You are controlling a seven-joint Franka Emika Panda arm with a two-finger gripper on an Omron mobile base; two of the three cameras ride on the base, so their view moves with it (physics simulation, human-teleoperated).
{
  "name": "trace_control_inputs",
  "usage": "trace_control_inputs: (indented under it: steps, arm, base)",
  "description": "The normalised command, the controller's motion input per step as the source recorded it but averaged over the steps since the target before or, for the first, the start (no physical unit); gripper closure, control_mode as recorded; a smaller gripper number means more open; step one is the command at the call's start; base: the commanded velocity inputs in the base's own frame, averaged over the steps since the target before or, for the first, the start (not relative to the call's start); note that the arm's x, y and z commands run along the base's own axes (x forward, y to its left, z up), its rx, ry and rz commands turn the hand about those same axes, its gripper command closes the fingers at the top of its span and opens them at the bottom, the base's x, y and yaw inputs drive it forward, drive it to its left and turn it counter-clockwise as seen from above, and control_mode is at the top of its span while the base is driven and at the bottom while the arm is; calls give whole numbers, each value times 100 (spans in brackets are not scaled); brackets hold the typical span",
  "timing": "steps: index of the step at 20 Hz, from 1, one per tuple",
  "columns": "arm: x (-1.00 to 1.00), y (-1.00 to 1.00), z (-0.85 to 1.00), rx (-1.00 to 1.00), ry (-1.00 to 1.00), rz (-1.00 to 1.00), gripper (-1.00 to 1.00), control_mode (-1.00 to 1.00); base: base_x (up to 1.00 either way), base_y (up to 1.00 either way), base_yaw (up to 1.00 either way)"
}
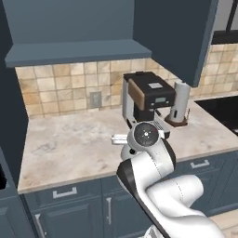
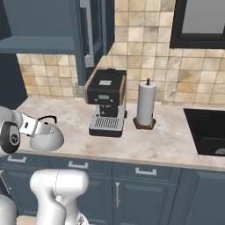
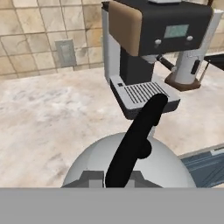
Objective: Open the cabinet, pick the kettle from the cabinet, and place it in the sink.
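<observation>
Gripping kettle point(image 2: 45, 139) by handle, gripper point(image 3: 118, 179) above counter point(image 1: 69, 144) edge.

- A pale grey, rounded kettle point(image 2: 45, 139) with a black arched handle is seen.
- The boxy coffee machine point(image 2: 105, 102) is coloured black and silver, with a tan side panel.
- The marbled stone counter point(image 1: 69, 144) is veined in beige and grey.
- The wall tiles point(image 2: 145, 39) are mottled tan and cream.
- The wall cabinet point(image 1: 179, 32) is painted dark blue-grey.
- A white paper towel roll point(image 2: 146, 104) is set on a brown base.
- The sink point(image 2: 208, 132) is black.
</observation>
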Motion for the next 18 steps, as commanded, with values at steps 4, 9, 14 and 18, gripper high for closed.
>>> trace_control_inputs:
  steps: [4, 9, 14, 18]
  arm:
    - [0, 0, 0, 0, 0, 0, 100, 100]
    - [0, 0, 0, 0, 0, 0, 100, 100]
    - [0, 0, 0, 0, 0, 0, 100, 100]
    - [0, 0, 0, 0, 0, 0, 100, 100]
  base:
    - [-15, -63, 0]
    - [-18, -64, 0]
    - [-8, -65, 0]
    - [-3, -65, 0]
